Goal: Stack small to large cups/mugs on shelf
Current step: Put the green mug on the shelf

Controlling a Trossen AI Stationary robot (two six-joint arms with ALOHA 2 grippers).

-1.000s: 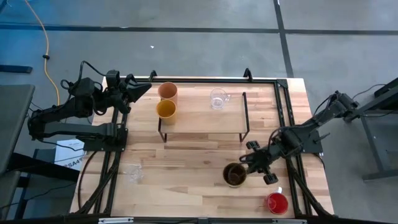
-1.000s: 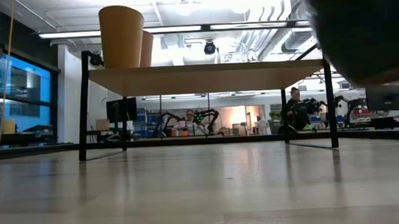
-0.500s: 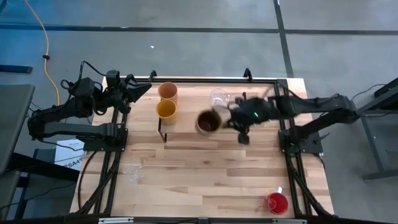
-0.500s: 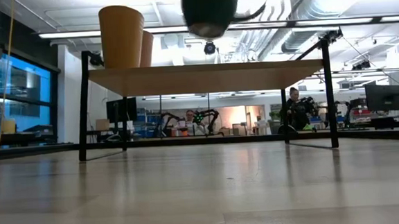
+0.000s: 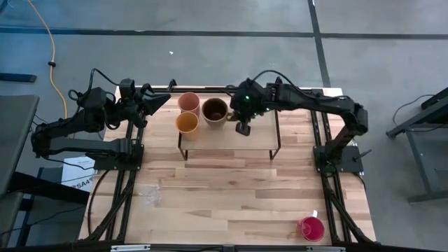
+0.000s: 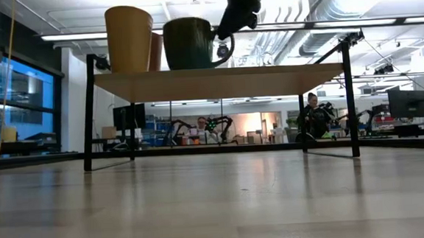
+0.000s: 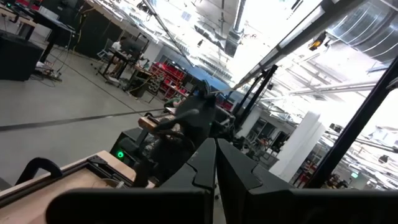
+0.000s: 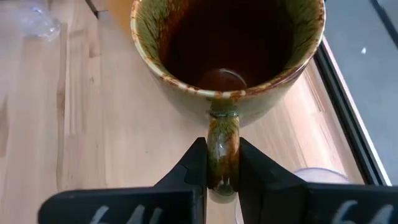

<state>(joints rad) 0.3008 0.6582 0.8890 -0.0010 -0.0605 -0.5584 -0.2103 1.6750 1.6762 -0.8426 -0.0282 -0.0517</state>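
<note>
The right gripper (image 8: pixel 222 177) is clamped on the handle of the brown handled mug (image 5: pixel 215 110), its two dark fingers (image 8: pixel 194 168) pressing the handle from both sides with only the handle's width between them. In the right wrist view the mug's bowl sits just beyond the fingertips, open side up, its glazed brown inside showing. From above, the right arm reaches in from the table's right side to the shelf (image 5: pixel 259 136), and the gripper hangs just right of the mug. The mug is held upright just above the shelf's light wood top at its far edge, just right of the peach tumbler (image 5: pixel 189 102) and just beside the yellow-orange cup (image 5: pixel 186 123), which stands on the near side of the tumbler. In the low view the mug (image 6: pixel 189 43) hangs just above the shelf top beside the yellow-orange cup (image 6: pixel 129 39).

Half a second ago the mug was carried in the air above the middle of the shelf; now it is farther left and being lowered toward the top.

A red-pink cup (image 5: pixel 311 228) stands at the table's near right corner. The left gripper (image 5: pixel 155 101) waits high over the table's far left part, its fingers together in the left wrist view.
</note>
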